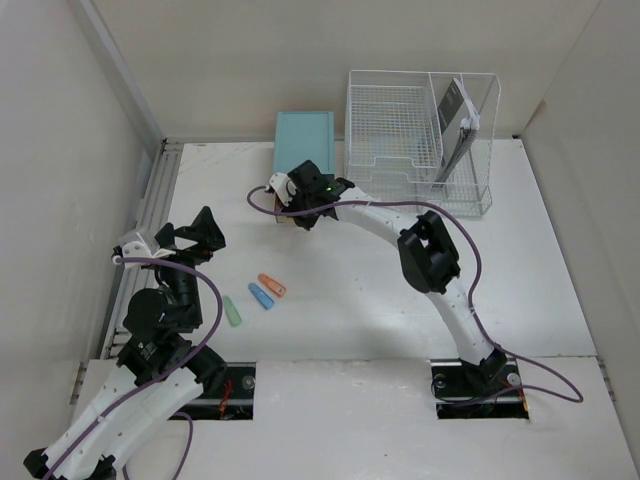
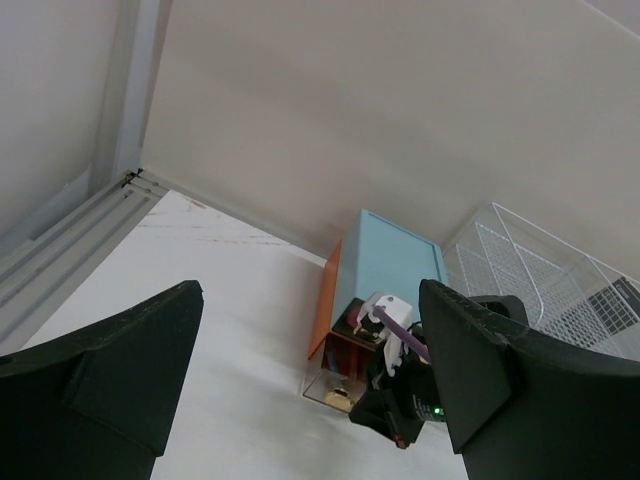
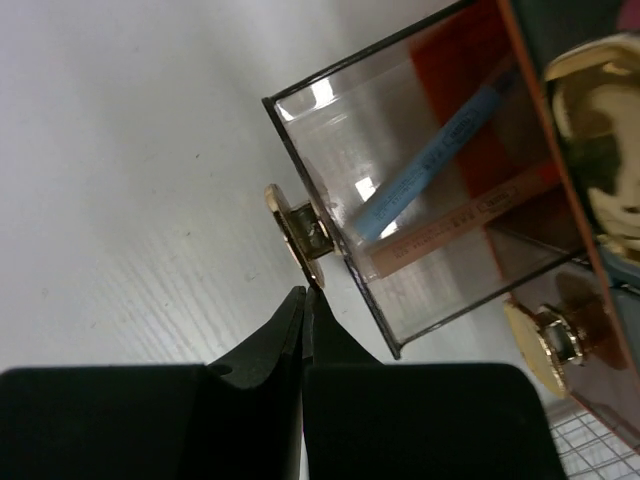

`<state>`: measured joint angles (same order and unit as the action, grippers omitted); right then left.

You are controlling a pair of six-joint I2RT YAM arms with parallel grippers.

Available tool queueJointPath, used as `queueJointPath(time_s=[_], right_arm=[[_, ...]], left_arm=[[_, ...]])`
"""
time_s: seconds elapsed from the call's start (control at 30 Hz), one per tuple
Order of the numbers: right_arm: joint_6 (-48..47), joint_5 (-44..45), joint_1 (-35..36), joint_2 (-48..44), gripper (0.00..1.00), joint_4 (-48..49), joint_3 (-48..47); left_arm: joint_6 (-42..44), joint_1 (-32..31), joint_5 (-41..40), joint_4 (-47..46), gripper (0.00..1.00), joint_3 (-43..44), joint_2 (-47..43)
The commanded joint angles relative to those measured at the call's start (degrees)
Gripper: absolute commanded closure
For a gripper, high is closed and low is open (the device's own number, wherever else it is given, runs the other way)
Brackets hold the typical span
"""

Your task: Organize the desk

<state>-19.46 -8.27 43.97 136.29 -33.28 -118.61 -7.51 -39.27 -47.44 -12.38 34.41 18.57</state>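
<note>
Right gripper [image 3: 305,300] sits pinched beside gold drawer knob [image 3: 295,235].

Plain off-white walls are standing on three sides: back wall [image 1: 280,50], left wall [image 1: 50,150], right wall [image 1: 600,130]. A pale metal post [image 1: 118,65] is running up the far-left corner. Soft even light is falling, casting only faint shadows.

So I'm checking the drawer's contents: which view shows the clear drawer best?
Right wrist: the clear drawer fills the frame, blue pen inside, gold knob in front. Left wrist shows it small; top external mostly hides it under the right arm.
</note>
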Motion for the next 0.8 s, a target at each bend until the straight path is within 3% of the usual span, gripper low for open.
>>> queueJointPath(time_s=[0.0,0.77], right_arm=[[1.09,3.53,0.51,-0.06,1.00,6.11,-2.68],[-0.66,18.81,1.03,1.08,1.00,17.54,-2.24]], left_arm=[[0.48,0.07,-0.55,-1.86,0.13,-0.14,-0.20],[0.48,0.07,-0.55,-1.86,0.13,-0.14,0.33]])
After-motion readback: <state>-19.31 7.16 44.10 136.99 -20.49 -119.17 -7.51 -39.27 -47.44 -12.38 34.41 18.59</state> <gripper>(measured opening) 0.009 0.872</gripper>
